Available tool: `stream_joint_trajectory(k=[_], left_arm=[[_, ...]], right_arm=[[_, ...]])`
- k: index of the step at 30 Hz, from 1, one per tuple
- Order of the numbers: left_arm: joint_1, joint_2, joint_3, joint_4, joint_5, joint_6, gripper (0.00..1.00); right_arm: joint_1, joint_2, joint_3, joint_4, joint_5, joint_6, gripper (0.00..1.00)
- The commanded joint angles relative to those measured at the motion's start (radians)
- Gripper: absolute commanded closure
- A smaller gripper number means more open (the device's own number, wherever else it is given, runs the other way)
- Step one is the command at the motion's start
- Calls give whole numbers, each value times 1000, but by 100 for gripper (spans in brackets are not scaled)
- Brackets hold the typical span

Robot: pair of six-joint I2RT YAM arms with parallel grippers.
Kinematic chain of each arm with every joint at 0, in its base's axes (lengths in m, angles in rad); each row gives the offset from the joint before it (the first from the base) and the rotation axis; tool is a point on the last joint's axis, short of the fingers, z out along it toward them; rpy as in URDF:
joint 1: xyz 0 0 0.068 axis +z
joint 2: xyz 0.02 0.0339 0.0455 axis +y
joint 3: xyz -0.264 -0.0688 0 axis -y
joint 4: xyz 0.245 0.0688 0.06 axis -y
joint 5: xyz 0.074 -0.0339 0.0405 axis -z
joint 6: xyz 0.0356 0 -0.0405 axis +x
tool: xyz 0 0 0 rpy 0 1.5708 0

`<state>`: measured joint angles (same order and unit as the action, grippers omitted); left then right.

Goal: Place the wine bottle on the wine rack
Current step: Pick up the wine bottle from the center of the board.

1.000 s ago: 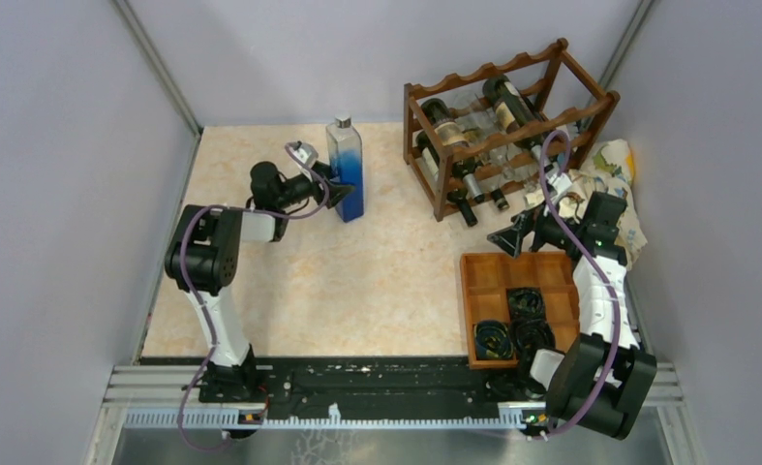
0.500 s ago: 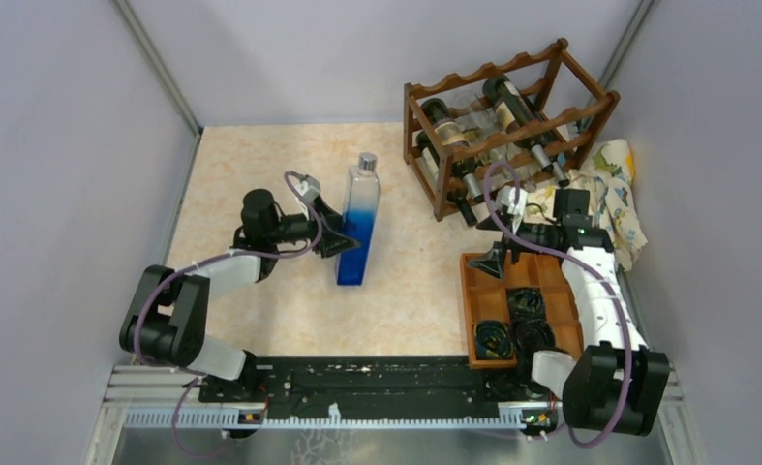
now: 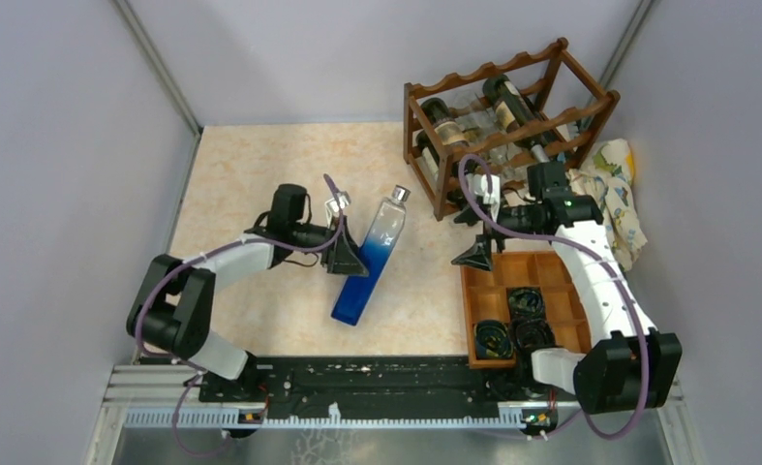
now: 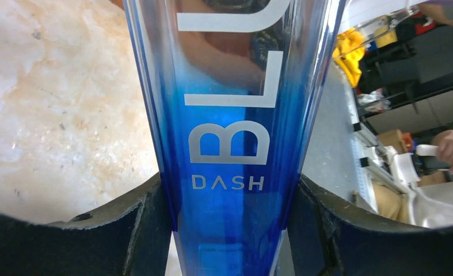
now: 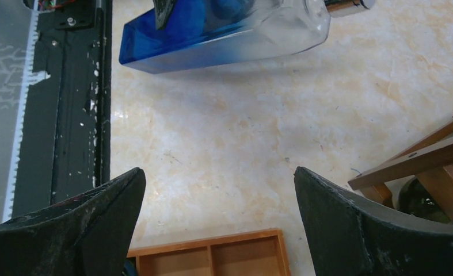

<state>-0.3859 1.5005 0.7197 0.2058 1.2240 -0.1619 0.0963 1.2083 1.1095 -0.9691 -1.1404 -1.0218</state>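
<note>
Square glass wine bottle (image 3: 381, 232) (blue-tinted) in left claw (image 3: 350, 260).

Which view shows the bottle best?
Top external: the whole bottle, cap to base, tilted in the left gripper. Left wrist shows only its blue lettered part; right wrist shows its side, cropped at the top edge.

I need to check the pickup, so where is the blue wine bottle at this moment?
In the top view the wine bottle is tilted over the table's middle, clamped in the left gripper, left of the wine rack and the wooden tray.
</note>
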Motion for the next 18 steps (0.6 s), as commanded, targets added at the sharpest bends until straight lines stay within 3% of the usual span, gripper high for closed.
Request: stream_joint_trajectory(k=[1,5,7,12,18], left_arm=[[-6,90,195,-445,210,236,100],[-18,219,326,-808,224,507,100],[-33,268,384,-934,165,593,100],[-116,250,417,-864,-127,468,100],[-193,173,438,-849,-320,495,100]], right_arm=[[6,-56,42,-39,31,-107,2],[27,-85,24,-79,31,-224,2],[51,-102,4,-85,55,-284,2],[119,-119,-22,-7,147,-258,1],[152,-28,31,110,99,45,2]])
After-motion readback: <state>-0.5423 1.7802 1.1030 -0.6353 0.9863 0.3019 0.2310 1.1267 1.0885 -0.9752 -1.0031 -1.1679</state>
